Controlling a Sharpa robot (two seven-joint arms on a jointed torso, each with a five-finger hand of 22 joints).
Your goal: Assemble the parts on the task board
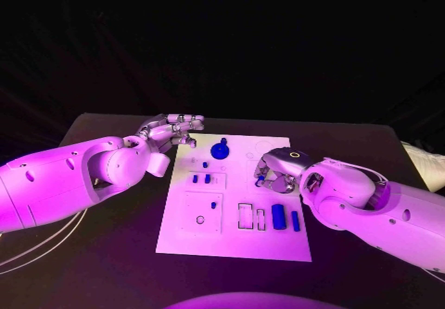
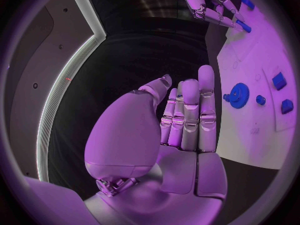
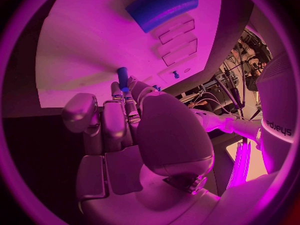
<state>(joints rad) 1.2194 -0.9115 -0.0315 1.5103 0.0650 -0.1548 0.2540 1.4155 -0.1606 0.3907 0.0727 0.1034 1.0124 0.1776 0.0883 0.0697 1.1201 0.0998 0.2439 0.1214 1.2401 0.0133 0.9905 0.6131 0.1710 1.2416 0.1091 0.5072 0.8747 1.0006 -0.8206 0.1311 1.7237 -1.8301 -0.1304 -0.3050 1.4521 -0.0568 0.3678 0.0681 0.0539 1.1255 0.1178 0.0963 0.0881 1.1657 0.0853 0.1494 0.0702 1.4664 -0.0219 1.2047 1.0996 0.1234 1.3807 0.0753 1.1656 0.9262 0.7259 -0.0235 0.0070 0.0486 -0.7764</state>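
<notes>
A small blue peg [image 3: 122, 78] is pinched at the fingertips of the right hand [image 1: 276, 172], which is held low over the task board [image 1: 186, 241] at about three o'clock from the board's middle. In the right wrist view the peg is seen jutting beyond the fingertips [image 3: 128, 92] towards the white plate, but whether its tip already touches the surface cannot be told. The left hand [image 1: 172, 134] is kept off the board's far-left corner, at about ten o'clock, with its fingers [image 2: 187, 110] straight, close together and holding nothing. A blue gear [image 1: 220, 151] is seated near twelve o'clock on the board, two small blue blocks [image 1: 201, 179] lie left of the middle, and a blue cylinder [image 1: 278, 217] with a thinner blue bar [image 1: 296, 221] beside it lies near five o'clock, next to empty rectangular recesses [image 1: 245, 215]. The step in hand is judged to be the placing of the pinched peg into its seat under the right hand. For this to be done well, the peg should be kept upright and in line with its hole before being lowered, pressure should be applied straight down without twisting, and the pinch should be loosened only once the peg is felt to be seated. The left hand is best left clear of the board.
</notes>
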